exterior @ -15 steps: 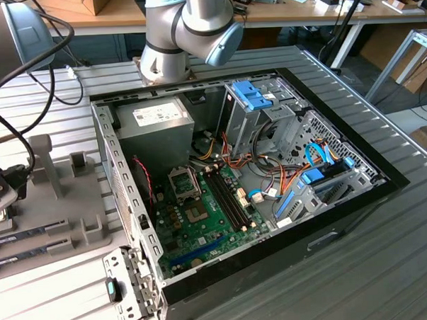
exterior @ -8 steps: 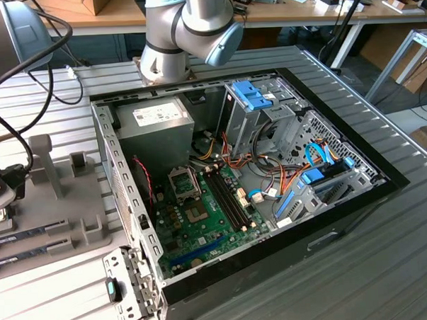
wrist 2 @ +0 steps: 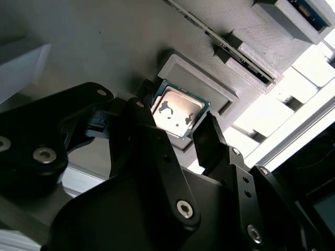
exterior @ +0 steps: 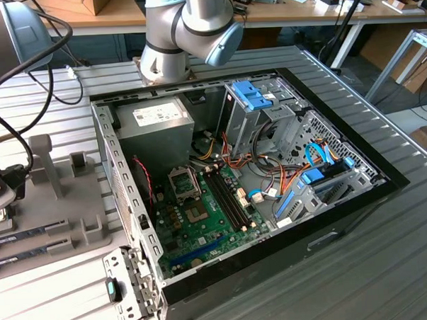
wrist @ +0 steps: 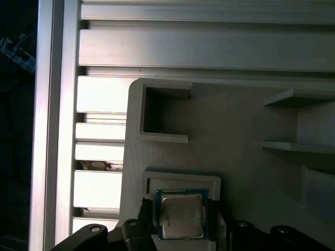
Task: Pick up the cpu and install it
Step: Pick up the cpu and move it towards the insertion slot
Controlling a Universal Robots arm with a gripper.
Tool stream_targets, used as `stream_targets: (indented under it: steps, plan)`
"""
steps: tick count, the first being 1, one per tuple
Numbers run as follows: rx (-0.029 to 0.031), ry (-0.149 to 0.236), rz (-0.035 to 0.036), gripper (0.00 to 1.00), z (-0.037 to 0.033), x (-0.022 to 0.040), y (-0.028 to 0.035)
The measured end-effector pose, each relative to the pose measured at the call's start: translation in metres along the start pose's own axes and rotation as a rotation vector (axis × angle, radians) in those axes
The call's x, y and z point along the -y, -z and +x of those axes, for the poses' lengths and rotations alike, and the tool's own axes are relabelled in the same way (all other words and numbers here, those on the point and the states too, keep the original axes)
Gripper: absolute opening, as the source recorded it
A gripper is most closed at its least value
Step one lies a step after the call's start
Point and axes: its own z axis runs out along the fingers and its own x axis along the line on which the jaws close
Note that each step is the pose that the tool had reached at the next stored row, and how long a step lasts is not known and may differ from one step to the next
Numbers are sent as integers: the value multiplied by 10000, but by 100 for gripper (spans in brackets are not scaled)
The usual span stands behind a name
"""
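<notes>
Exterior view: the open computer case lies flat, its motherboard socket facing up. Second wrist view: the gripper hangs over the cpu, fingers spread apart on either side of the chip. First wrist view: the cpu lies flat in the grey holder's pocket, and I can't tell whether the fingers touch it.

In both wrist views the cpu lies flat in a shallow recess of a holder, the jaws standing apart on either side of it. In the exterior view, an open computer case lies on the desk. Inside it, a motherboard lies nearer the camera than a power supply box.
</notes>
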Motion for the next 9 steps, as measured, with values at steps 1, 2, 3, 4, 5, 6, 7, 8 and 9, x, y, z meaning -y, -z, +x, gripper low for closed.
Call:
stream_targets:
  steps: [1, 2, 3, 4, 5, 6, 7, 8, 9]
  plan:
    - [0, 0, 0, 57, 0, 0, 0]
    - [-1, 0, 0, 57, 0, 0, 0]
    - [0, 0, 0, 57, 0, 0, -1]
    - [0, 0, 0, 57, 0, 0, -1]
    - [0, 0, 0, 57, 0, 0, -1]
    - [0, 0, 0, 57, 0, 0, -2]
    - [0, 0, 0, 57, 0, 0, -2]
    - [-1, 0, 0, 56, 0, 0, -2]
    - [-1, 0, 0, 47, 0, 0, -2]
